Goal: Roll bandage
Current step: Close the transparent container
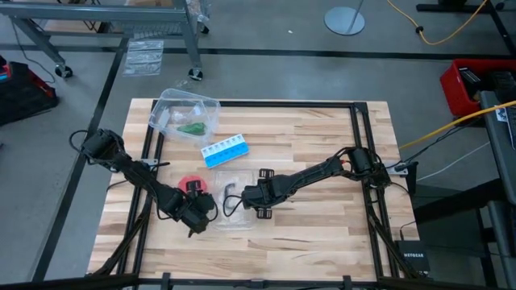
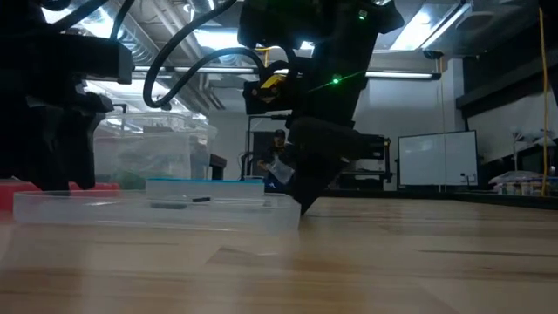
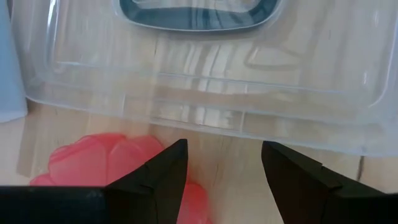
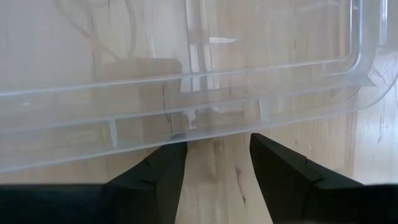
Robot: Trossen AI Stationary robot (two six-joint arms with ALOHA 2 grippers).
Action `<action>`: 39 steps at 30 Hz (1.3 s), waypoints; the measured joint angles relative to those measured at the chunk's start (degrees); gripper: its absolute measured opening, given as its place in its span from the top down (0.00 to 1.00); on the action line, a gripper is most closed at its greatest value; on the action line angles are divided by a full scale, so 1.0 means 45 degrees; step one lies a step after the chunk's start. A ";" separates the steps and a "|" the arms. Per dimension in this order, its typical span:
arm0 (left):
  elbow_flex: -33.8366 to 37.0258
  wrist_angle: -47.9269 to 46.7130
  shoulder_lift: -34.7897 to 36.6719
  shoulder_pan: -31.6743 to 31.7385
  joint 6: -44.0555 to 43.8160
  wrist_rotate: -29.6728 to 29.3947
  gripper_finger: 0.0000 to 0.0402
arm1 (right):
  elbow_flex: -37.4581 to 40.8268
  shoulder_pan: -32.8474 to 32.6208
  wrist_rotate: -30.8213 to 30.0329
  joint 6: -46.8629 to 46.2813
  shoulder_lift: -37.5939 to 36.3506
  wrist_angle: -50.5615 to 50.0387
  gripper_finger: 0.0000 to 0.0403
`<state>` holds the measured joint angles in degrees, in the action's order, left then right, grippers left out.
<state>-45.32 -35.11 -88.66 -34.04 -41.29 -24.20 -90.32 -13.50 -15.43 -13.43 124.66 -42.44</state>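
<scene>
With both my left gripper (image 1: 196,216) and right gripper (image 1: 247,196) partly open and empty at opposite edges of the clear lid (image 1: 228,211), I should release it and reach for the bandage (image 1: 192,128), lying in the far clear tub (image 1: 211,106).

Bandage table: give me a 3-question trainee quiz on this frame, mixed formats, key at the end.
1. True or false: the bandage lies inside the clear tub.
2. What sits between that tub and the grippers? A) blue-and-white pill box B) scissors C) mug
3. Fill in: the left gripper and right gripper flank a clear flat ____.

Key: 1 true; 2 A; 3 lid. Both grippers are open and hold nothing.
</scene>
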 joint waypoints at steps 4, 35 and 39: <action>0.0000 -0.0002 0.0000 0.0001 0.0040 -0.0001 0.51 | 0.0000 0.0000 0.0002 0.0000 0.0005 0.0002 0.53; -0.0042 0.0191 -0.0537 0.0000 -0.0012 0.1701 0.51 | -0.0019 -0.0005 0.0508 0.0005 0.0024 0.0724 0.53; -0.0064 0.0301 -0.0870 0.0066 -0.0008 0.1684 0.51 | -0.0010 0.0000 0.0668 0.0024 0.0024 0.0894 0.53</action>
<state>-45.61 -33.76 -92.58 -33.74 -41.32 -16.62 -90.37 -13.50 -12.43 -13.32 124.77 -38.42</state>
